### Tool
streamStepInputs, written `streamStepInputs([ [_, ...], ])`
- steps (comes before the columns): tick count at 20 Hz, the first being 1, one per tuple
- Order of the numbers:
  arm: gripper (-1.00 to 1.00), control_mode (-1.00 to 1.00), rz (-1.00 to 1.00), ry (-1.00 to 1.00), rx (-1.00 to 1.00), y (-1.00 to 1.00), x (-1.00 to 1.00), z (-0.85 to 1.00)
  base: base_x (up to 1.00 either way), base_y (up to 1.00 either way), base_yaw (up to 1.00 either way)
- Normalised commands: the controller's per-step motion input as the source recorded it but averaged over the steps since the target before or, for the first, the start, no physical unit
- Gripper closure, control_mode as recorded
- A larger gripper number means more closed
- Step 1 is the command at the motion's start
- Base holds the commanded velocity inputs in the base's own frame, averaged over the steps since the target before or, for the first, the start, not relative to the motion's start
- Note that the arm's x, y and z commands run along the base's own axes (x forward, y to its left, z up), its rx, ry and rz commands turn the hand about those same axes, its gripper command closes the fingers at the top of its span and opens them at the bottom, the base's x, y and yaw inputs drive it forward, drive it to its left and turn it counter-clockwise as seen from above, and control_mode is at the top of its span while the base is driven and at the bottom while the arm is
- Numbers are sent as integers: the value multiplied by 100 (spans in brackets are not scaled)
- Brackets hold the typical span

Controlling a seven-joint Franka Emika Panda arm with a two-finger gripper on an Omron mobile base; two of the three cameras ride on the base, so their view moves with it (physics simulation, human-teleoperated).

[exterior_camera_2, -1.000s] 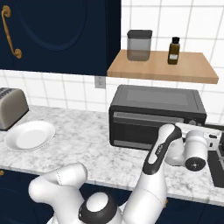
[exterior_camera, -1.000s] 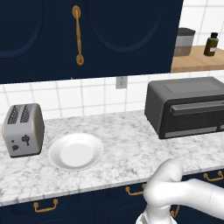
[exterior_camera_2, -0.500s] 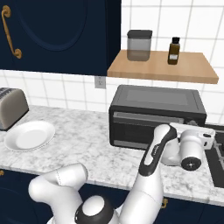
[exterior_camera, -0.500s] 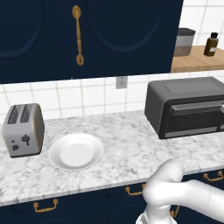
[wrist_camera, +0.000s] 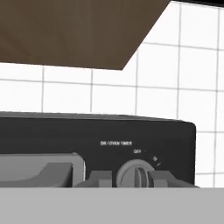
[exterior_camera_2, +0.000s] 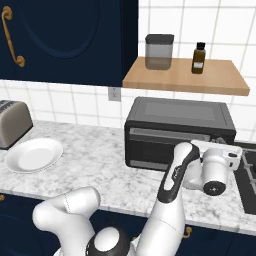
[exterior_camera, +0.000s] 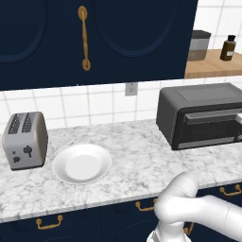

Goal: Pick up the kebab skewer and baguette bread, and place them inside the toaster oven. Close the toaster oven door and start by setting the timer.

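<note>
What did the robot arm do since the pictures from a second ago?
The arm's hand swung a little to the left along the front of the toaster oven. Now its jaws stand on either side of the timer knob; whether they squeeze it is hard to tell. The toaster oven door stayed closed, and the plate and slot toaster didn't move.

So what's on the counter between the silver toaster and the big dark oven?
In the left base view, a white plate lies between the slot toaster and the toaster oven; the remaining marble is bare.

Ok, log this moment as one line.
phase: timer | toaster oven door: closed | gripper: fingers either side of timer knob | plate: bare
</note>
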Motion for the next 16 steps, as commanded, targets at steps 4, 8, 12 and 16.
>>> streamStepInputs([
  [4,100,-100,0,-1,-2,-7,28,0,0,0,0],
  [8,100,-100,0,0,-4,-6,40,-2,0,0,0],
  [12,100,-100,0,-2,-4,0,44,-11,0,0,0],
  [16,100,-100,-5,-1,-2,0,46,-5,0,0,0],
])
